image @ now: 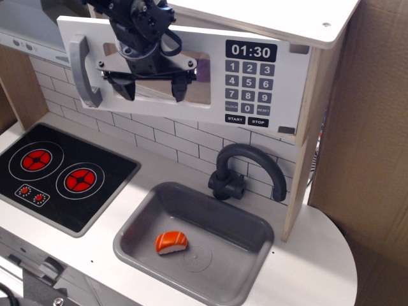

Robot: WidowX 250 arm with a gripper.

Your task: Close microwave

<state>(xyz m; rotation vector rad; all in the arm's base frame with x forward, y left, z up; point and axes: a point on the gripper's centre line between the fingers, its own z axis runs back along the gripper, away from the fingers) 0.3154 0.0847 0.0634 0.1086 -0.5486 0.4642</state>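
Note:
The microwave (255, 76) is a wooden cabinet with a wide white door, a clear window (194, 80), a grey bar handle (81, 69) at the left and a black keypad under clock digits 01:30. The door still stands partly open from the cabinet front. My gripper (153, 89) is right in front of the window, fingers pointing down and spread apart, holding nothing. One dark fingertip (180, 89) hangs over the lower part of the window. The arm covers the window's left part.
A grey sink (143, 220) holds an orange and white sushi piece (171, 241). A dark curved faucet (245, 169) stands behind it. A black two-burner stove (57, 172) is at the left. A grey hood (29, 25) is at the top left. A cardboard wall (370, 127) is at the right.

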